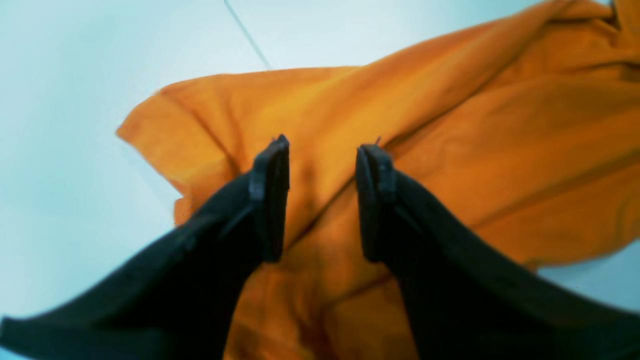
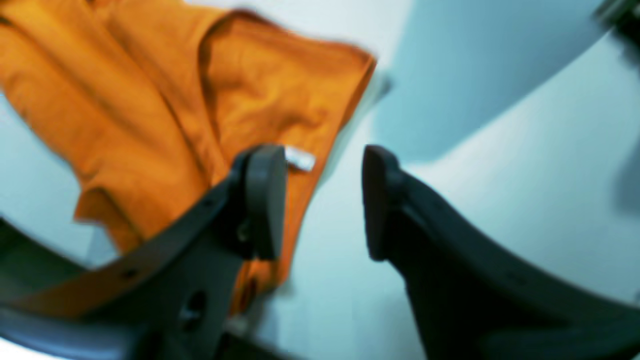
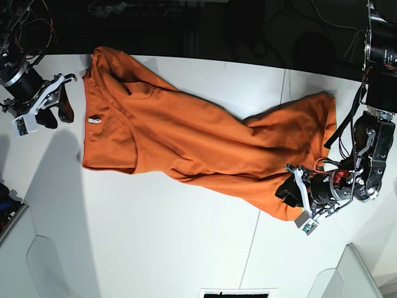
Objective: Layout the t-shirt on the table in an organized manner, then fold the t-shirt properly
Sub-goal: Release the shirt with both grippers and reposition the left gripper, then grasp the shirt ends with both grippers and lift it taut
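The orange t-shirt [image 3: 186, 143] lies crumpled and stretched slantwise across the white table [image 3: 186, 248], collar end at the left, with its white tag [image 3: 93, 120] showing. My left gripper [image 3: 286, 192] hovers at the shirt's lower right corner. In the left wrist view the left gripper [image 1: 324, 150] stands open over the wrinkled t-shirt [image 1: 450, 150], with nothing pinched. My right gripper [image 3: 57, 115] is just left of the collar end, apart from the cloth. In the right wrist view the right gripper [image 2: 322, 155] is open above bare table [image 2: 500, 175], beside the t-shirt [image 2: 150, 100] and its tag [image 2: 300, 160].
A thin dark seam [image 3: 251, 239] crosses the tabletop under the shirt's right part and shows as a seam [image 1: 247, 35] in the left wrist view. The table's far edge borders a dark area with cables. Pale grey housings [image 3: 43, 261] sit at the near corners.
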